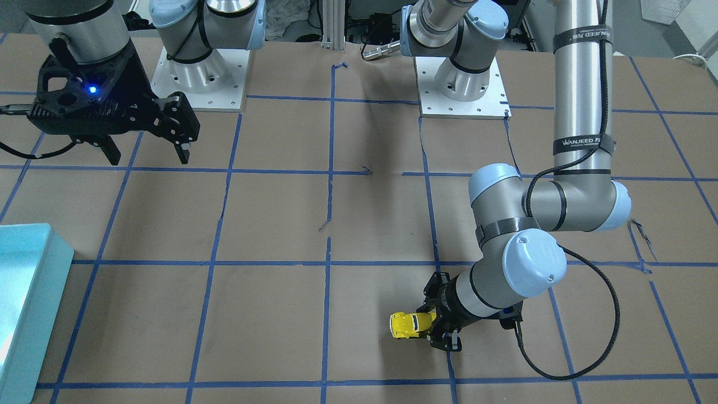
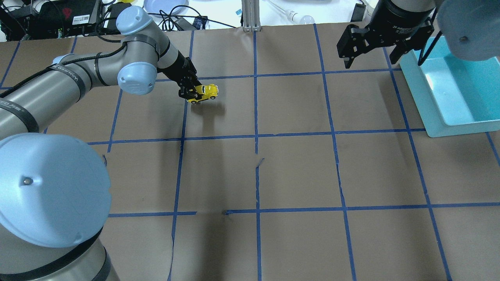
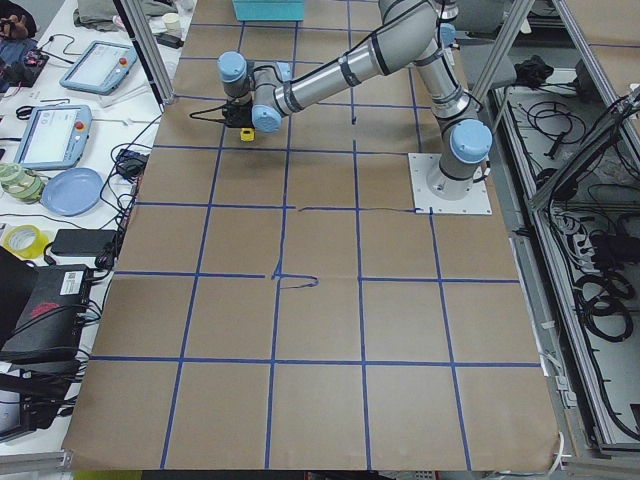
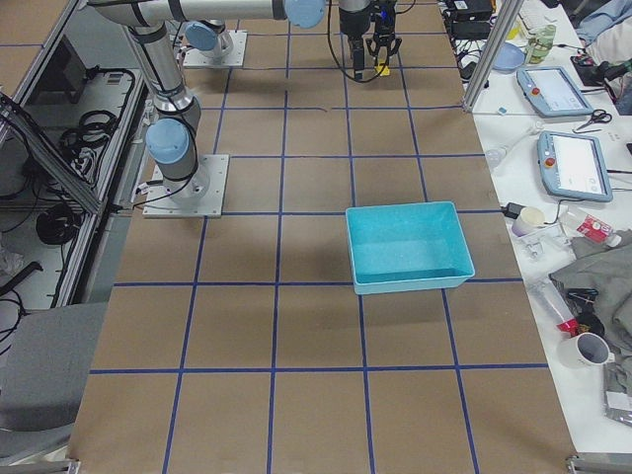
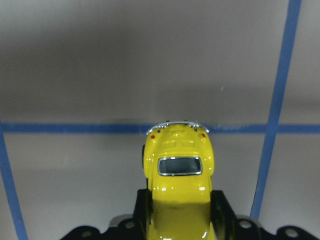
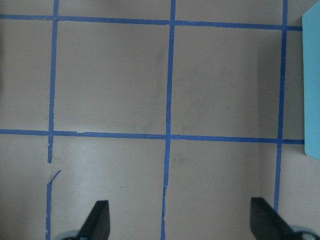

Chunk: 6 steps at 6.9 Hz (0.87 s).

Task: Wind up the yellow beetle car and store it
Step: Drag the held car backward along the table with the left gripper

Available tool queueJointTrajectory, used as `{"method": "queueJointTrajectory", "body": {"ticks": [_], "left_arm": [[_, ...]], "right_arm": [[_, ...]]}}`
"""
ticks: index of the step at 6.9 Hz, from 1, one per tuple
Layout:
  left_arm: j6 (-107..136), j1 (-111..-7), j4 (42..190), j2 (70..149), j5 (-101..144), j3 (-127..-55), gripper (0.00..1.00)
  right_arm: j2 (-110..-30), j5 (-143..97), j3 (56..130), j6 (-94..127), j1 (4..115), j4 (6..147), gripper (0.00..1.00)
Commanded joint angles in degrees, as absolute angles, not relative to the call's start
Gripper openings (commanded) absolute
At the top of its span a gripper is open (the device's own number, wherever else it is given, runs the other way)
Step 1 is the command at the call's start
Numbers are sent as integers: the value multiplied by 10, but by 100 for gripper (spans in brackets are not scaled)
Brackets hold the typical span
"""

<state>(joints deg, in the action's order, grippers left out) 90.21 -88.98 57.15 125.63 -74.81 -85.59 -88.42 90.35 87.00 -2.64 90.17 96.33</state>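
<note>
The yellow beetle car (image 2: 204, 93) is a tiny glossy toy, held in my left gripper (image 2: 192, 92), which is shut on its sides. In the left wrist view the car (image 5: 178, 177) sticks out forward between the two black fingers (image 5: 221, 207). In the front-facing view the car (image 1: 409, 325) sits low over the brown table at the gripper (image 1: 435, 325). My right gripper (image 2: 369, 52) is open and empty, high over the far right of the table; its fingertips (image 6: 97, 220) stand wide apart.
A light-blue bin (image 2: 449, 89) stands at the table's right side, next to my right gripper; it also shows in the front-facing view (image 1: 28, 303). The brown table (image 2: 297, 171) has a blue tape grid. Arm bases (image 1: 460, 84) stand at the robot's edge.
</note>
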Motion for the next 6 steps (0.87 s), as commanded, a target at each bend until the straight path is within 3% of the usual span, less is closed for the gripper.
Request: {"method": "queueJointTrajectory", "body": {"ticks": [1,6], "left_arm": [[876,-886,572,1266,-751,-853,0],[854,-877,572,1274,-812,-849,0]], "right_arm": [[-884,904,873,-26,902,963,100],[-885,901,877,-26,902,963,100]]}}
